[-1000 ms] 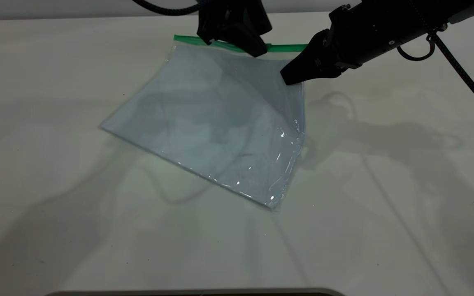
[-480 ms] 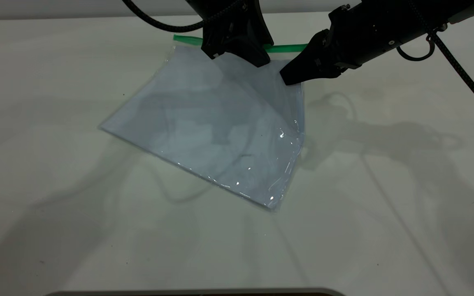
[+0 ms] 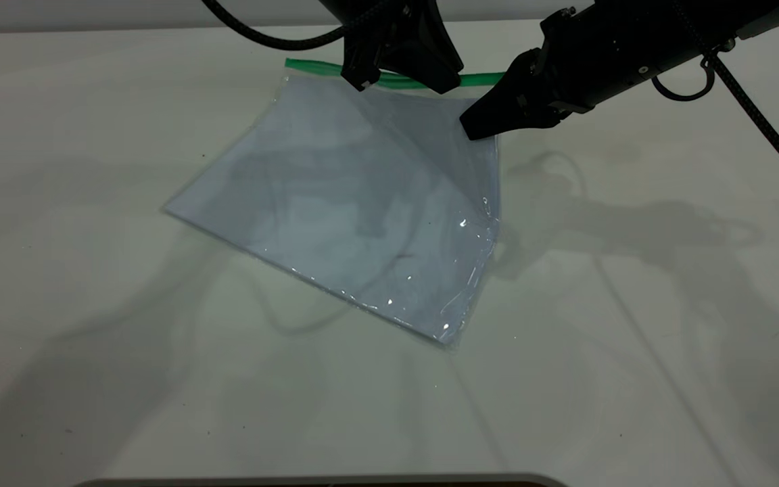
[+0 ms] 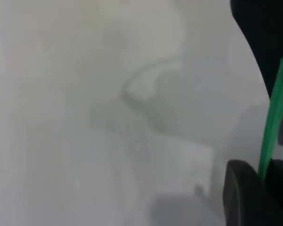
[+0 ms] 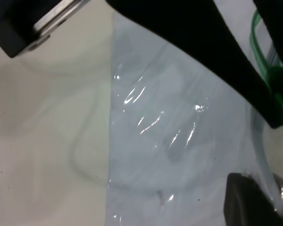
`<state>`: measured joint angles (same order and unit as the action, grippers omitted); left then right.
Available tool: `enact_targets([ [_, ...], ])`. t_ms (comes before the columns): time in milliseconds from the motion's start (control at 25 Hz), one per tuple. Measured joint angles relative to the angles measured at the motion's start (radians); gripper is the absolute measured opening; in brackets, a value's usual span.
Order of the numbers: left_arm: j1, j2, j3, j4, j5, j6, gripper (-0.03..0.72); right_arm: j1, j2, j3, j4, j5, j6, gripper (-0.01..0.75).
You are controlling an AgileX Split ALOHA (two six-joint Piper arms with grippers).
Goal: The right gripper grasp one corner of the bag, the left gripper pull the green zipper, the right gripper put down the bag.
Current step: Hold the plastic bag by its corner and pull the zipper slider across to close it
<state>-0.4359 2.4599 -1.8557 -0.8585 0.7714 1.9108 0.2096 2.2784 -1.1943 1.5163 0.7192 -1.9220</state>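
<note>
The bag [image 3: 349,203] is a clear pouch with pale sheets inside, its far edge lifted off the table and its near corner resting down. The green zipper [image 3: 315,67] runs along that lifted edge. My left gripper [image 3: 403,82] sits on the strip near its middle. In the left wrist view the green zipper [image 4: 275,122] passes between the two black fingers, which are closing on it. My right gripper [image 3: 477,127] is shut on the corner of the bag [image 3: 491,80], just below the strip's end. In the right wrist view the bag [image 5: 179,141] feeds into its jaws.
The white table [image 3: 92,304] stretches around the bag, crossed by arm shadows. A dark rim [image 3: 322,481] lies along the near edge. The right arm's thin cable [image 3: 761,122] hangs over the table's right side.
My left gripper dipped onto the bag's top edge, then shifted right along the green zipper and slightly up. The right gripper and the bag's corner have stayed put.
</note>
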Motion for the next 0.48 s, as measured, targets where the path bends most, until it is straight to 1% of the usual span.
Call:
enact_targets([
  [280,0.002,0.0,-0.003,0.058,0.0,-0.036,0.107,-0.006,0.0,0.0,0.001,0.005,0.022,0.034],
  [480,0.019,0.0,-0.004,0.082,-0.012,-0.071,0.107,-0.042,-0.004,0.001,0.008,0.023,0.047,0.034],
])
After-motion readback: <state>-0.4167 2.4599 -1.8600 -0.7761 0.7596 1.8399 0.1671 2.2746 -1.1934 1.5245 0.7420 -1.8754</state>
